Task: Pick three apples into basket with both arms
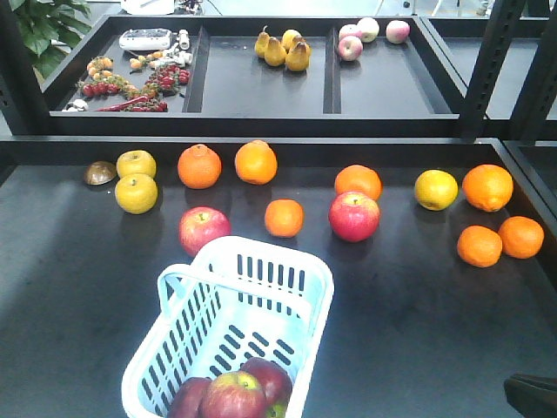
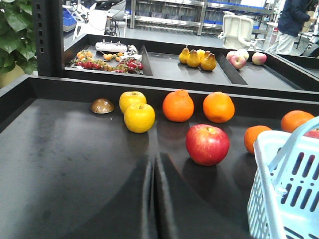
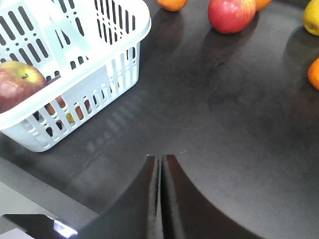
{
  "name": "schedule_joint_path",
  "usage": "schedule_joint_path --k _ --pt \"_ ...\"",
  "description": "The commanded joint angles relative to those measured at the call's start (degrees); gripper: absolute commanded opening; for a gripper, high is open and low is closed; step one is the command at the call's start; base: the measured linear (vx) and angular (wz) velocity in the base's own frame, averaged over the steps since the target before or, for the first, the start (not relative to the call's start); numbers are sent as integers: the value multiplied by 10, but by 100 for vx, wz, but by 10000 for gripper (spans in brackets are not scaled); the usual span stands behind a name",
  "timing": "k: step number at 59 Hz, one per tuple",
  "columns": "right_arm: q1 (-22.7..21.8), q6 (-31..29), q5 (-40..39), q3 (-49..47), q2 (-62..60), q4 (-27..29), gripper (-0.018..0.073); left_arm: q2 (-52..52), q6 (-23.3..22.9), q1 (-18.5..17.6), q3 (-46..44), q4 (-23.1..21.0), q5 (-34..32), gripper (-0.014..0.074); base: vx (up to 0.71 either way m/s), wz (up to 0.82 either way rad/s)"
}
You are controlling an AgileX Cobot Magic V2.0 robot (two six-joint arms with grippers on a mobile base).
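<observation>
Three dark maroon-red round apples (image 1: 235,394) lie inside the pale blue slotted plastic basket (image 1: 300,266) on the black surface (image 1: 418,331), I see in front. Left wrist: left fingers (image 2: 153,199) pressed together, empty. Right wrist: right fingers (image 3: 161,189) also closed, beside the basket. Apples seem firm, smooth; I would grip across the widest middle.

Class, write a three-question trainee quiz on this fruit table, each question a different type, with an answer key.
1. True or false: the basket already holds dark red apples.
2. How many pears lie in the back tray? A) two B) four C) six
3. Fill in: both the left claw and the right claw are ____.

Key: 1 true; 2 B; 3 shut, holding nothing.
</observation>
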Motion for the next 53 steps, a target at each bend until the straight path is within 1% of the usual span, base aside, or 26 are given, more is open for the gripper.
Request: schedule_joint_path --k 1,53 --pt "-2 -1 -30 -16 2 -16 -4 -3 -7 1 -14 4 -36 -7 0 0" --pt "-2 -1 -28 -16 2 -16 -4 -2 -7 1 -14 4 -34 -6 0 0"
